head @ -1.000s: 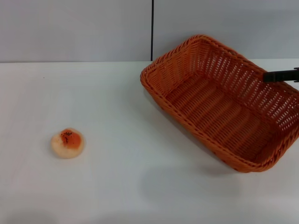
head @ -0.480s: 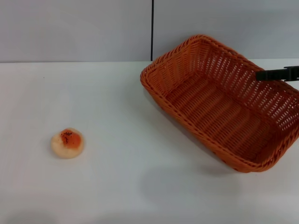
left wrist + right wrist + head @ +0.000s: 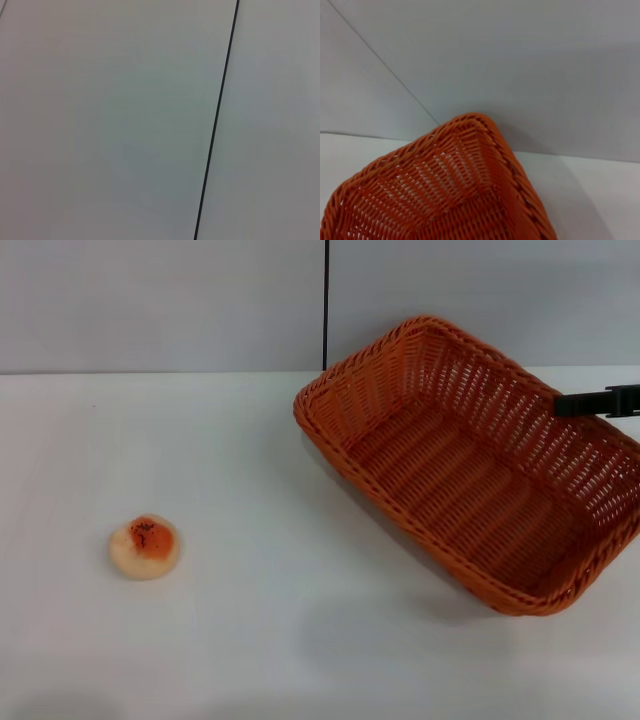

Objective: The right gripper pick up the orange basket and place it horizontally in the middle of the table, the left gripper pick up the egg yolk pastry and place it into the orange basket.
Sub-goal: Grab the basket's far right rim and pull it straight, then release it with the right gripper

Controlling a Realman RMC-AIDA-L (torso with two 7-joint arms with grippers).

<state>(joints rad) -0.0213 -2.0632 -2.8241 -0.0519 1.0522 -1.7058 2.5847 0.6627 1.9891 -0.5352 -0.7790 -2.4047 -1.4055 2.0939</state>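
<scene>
Right gripper [image 3: 585,401]: mine; only a black bar of it shows, reaching in from the right edge of the head view to the basket's far long rim. I read it as closing on that rim; the finger contact itself is hidden.
Left gripper: not in any view; its wrist camera shows only a grey wall with a dark seam.
Orange basket [image 3: 470,475]: resting on the right part of the table [image 3: 260,640], skewed, one short end toward the back edge, the other toward the right edge. Right wrist view shows one woven corner [image 3: 470,150] close up.
Step in hand (judgement): closing on the basket's rim, to carry it toward the tabletop middle; placing not yet done.
How to do it well (judgement): hold the rim firmly, move slowly so it does not swing, turn the long side parallel to the front edge, lower until the base sits flat, then let go.
Basket looks: woven orange wicker, slatted walls, braided rim, empty.
Egg yolk pastry [image 3: 146,545]: on the tabletop's left part, well apart from the basket; pale bun, orange-red top, dark specks.
</scene>
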